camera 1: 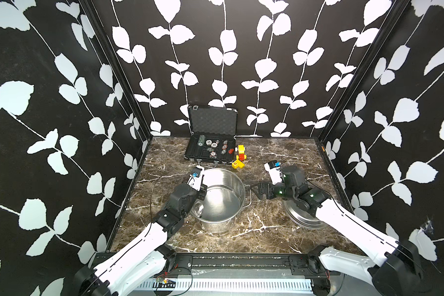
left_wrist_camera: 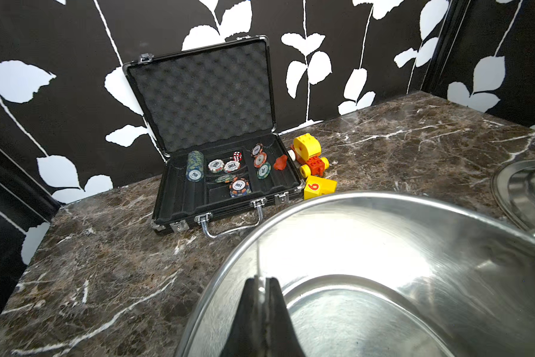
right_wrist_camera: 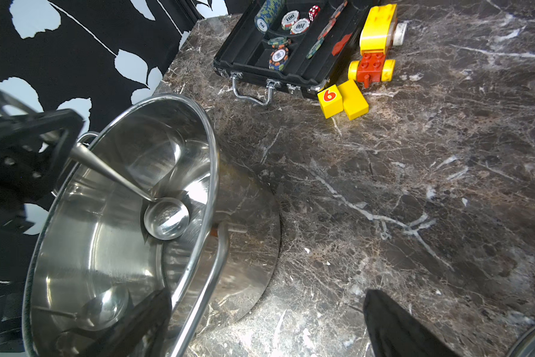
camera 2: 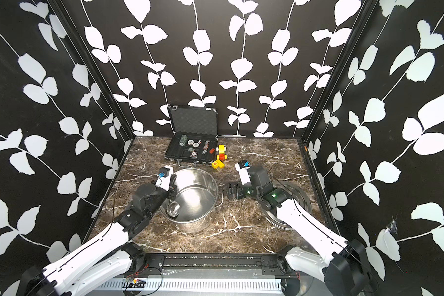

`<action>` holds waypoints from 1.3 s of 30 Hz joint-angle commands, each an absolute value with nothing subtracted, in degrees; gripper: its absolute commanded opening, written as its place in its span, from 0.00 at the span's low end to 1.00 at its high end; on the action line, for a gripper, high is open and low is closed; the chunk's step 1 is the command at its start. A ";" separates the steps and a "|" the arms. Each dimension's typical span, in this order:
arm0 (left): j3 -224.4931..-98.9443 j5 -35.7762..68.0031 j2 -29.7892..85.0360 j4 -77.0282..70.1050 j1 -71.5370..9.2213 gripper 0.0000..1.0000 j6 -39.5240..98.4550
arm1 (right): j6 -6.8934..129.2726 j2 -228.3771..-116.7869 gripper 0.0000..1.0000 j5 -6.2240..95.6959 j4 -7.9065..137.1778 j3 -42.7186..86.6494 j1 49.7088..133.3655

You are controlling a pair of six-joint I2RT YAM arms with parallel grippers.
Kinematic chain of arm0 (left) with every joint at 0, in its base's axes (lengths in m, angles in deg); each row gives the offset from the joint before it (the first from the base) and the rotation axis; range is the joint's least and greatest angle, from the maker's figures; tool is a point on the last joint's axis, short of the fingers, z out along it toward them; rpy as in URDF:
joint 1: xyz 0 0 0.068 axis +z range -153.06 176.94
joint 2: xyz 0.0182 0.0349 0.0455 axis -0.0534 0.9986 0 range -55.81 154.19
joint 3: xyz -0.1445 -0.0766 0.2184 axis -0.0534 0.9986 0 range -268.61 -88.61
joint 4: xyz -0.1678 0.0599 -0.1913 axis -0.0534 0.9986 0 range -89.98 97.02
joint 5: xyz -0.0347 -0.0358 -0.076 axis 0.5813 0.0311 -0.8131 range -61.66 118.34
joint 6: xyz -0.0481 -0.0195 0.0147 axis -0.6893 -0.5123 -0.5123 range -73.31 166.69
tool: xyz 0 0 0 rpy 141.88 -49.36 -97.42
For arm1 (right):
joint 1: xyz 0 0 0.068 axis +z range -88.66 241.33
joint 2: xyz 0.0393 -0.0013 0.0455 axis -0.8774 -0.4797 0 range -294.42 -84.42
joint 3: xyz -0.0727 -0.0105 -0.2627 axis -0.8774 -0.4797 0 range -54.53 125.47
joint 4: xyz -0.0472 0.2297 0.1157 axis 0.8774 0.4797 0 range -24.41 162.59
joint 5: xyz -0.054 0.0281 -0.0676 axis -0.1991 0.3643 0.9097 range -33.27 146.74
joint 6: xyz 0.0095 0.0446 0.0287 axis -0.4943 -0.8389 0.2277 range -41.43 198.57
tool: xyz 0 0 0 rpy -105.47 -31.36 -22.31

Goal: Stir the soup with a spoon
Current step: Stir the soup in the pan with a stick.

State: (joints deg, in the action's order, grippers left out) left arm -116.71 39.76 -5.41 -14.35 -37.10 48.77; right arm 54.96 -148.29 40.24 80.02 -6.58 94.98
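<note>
Left pincer [left_wrist_camera: 261,282] pressed together, pinching the spoon [right_wrist_camera: 166,218] by its handle; spoon's bowl sits low inside the steel pot [camera 1: 228,182]; right pincer [camera 1: 255,191] spread wide by the pot's side handle, holding nothing; steel lid [camera 1: 303,221] lies flat beneath the right arm; brown marble surface [camera 1: 267,230]; black walls [camera 1: 203,77] with white leaves.

The steel pot [camera 2: 193,225] stands upright, mid-way across the marble table [camera 2: 254,230]. The left gripper [camera 2: 171,192], closed, sits over the pot's left rim. The spoon [camera 2: 174,208] has its bowl inside, low against the left wall. The right gripper [camera 2: 230,191], jaws apart, is just beside the pot's right handle. The lid [camera 2: 301,205] lies flat under the right arm.
</note>
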 commanded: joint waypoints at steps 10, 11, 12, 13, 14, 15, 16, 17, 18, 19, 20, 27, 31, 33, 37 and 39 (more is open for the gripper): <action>-129.68 22.46 13.55 -25.60 -35.99 0.00 51.69 | 55.90 -145.48 0.99 41.68 80.00 -7.10 95.52; -130.42 20.77 14.95 -26.29 -36.01 0.00 51.56 | 55.90 -145.38 0.99 41.80 80.01 -7.24 95.52; -131.26 18.98 16.23 -26.87 -36.02 0.00 51.34 | 55.90 -145.18 0.99 41.92 80.00 -7.39 95.52; -132.11 16.99 17.22 -27.46 -36.02 0.00 50.89 | 55.90 -145.15 0.99 42.00 80.04 -7.48 95.52; -132.94 15.00 18.40 -27.96 -36.14 0.00 50.39 | 55.94 -145.07 0.99 42.05 80.11 -7.50 95.52; -133.52 13.24 19.38 -28.67 -36.44 0.00 49.82 | 55.98 -145.06 0.99 42.00 80.09 -7.50 95.52; -133.95 11.92 20.22 -29.30 -36.91 0.00 49.64 | 55.99 -145.14 0.99 42.05 80.15 -7.44 95.52; -134.35 10.97 20.81 -29.59 -37.61 0.00 49.85 | 55.99 -145.15 0.99 42.01 80.17 -7.42 95.52; -134.77 10.27 21.26 -29.63 -38.36 0.00 50.42 | 56.05 -145.11 0.99 42.01 80.18 -7.37 95.52; -135.10 9.56 21.65 -29.60 -39.17 0.00 51.06 | 56.07 -145.07 0.99 42.02 80.33 -7.33 95.52; -135.30 8.68 21.91 -29.67 -39.89 0.00 51.51 | 56.15 -145.05 0.99 42.05 80.36 -7.22 95.52; -134.13 4.58 20.17 -28.02 -46.05 0.00 53.79 | 56.60 -145.25 0.99 41.87 81.03 -6.80 95.52; -131.24 3.47 16.68 -25.87 -48.41 0.00 53.75 | 56.77 -145.34 0.99 41.92 80.89 -6.80 95.57; -129.57 2.79 14.50 -24.91 -49.37 0.00 53.36 | 56.78 -145.66 0.99 41.94 80.67 -6.71 95.53; -126.06 3.41 9.43 -22.09 -50.50 0.00 52.62 | 56.61 -146.80 0.99 41.26 79.76 -6.55 95.52; -124.48 4.75 6.60 -20.58 -50.67 0.00 52.33 | 56.52 -147.22 0.99 40.83 79.40 -6.48 95.52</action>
State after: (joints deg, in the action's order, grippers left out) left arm -126.48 4.42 10.23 -22.98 -50.30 52.71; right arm 56.12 -146.66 41.29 80.85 -7.00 95.09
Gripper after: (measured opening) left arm 0.052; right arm 0.990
